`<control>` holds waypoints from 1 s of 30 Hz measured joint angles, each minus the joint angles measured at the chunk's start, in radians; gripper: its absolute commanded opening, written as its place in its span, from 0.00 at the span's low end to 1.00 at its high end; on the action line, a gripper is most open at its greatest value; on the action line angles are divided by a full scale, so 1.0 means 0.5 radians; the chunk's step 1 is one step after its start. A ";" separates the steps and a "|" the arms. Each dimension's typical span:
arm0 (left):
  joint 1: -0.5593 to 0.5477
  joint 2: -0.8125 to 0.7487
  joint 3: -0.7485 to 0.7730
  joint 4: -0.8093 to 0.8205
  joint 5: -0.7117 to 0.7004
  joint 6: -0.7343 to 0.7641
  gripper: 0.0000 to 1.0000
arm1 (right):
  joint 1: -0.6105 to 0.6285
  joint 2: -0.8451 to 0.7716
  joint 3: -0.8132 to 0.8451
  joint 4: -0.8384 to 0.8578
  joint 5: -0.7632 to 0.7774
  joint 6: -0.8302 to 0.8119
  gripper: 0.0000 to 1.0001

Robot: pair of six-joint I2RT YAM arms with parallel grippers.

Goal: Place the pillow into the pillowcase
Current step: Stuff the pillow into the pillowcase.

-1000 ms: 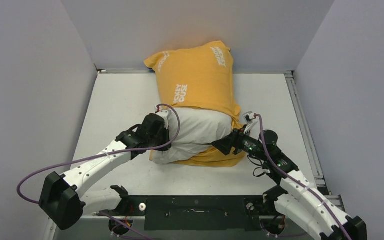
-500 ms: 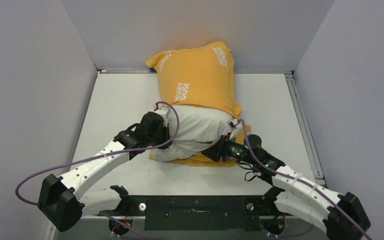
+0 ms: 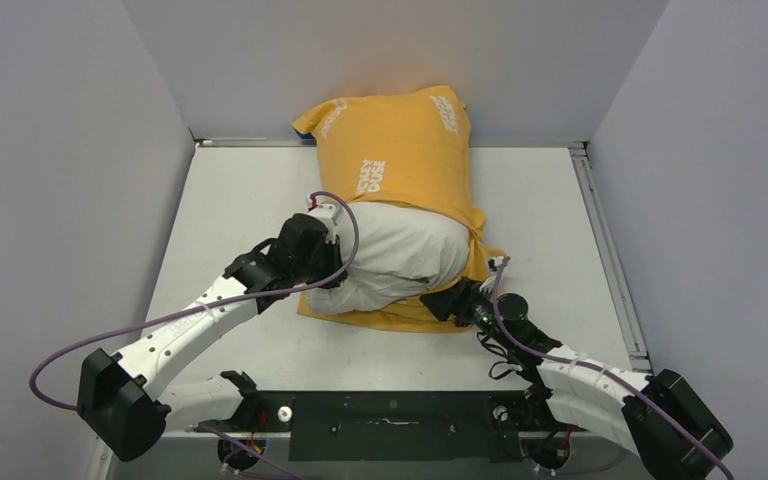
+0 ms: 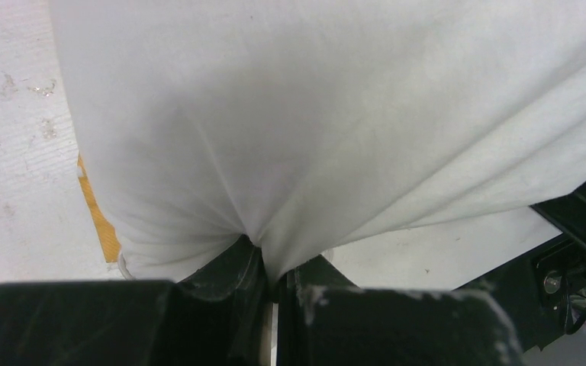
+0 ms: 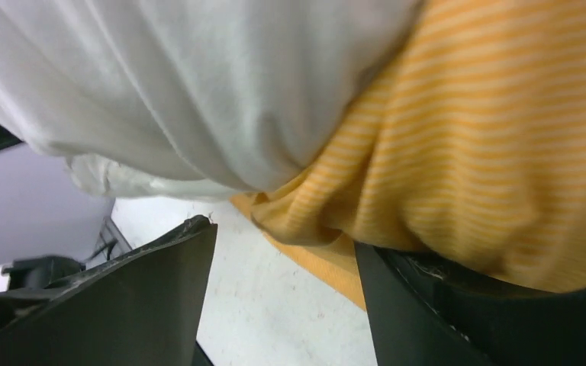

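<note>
The off-white pillow (image 3: 400,255) lies mid-table with its far half inside the orange-yellow pillowcase (image 3: 400,165), which leans on the back wall. The near white end sticks out over the case's lower edge (image 3: 400,318). My left gripper (image 3: 332,272) is at the pillow's left near side, shut on a pinch of pillow fabric (image 4: 275,252). My right gripper (image 3: 442,303) is open at the case's near right edge. In the right wrist view its jaws stand wide apart around the orange hem (image 5: 305,221), with the pillow (image 5: 198,91) above.
Grey walls enclose the white table (image 3: 240,190) on three sides. A metal rail (image 3: 600,240) runs along the right edge. A black base plate (image 3: 390,412) lies between the arm bases at the near edge.
My right gripper has dropped and moved toward the near edge of the case, from the pillow's right side to the orange hem. The pillow and case have shifted slightly away. The left gripper keeps its hold.
</note>
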 measured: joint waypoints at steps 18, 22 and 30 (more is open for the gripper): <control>0.020 0.011 0.019 0.006 -0.001 0.002 0.00 | -0.240 0.522 -0.069 0.726 -0.161 0.192 0.05; 0.037 0.010 0.037 -0.004 0.005 0.002 0.00 | -0.240 0.397 -0.094 0.612 -0.148 0.208 0.05; 0.047 0.011 0.046 -0.002 0.043 0.001 0.00 | -0.240 -0.278 -0.105 -0.200 0.019 0.148 0.60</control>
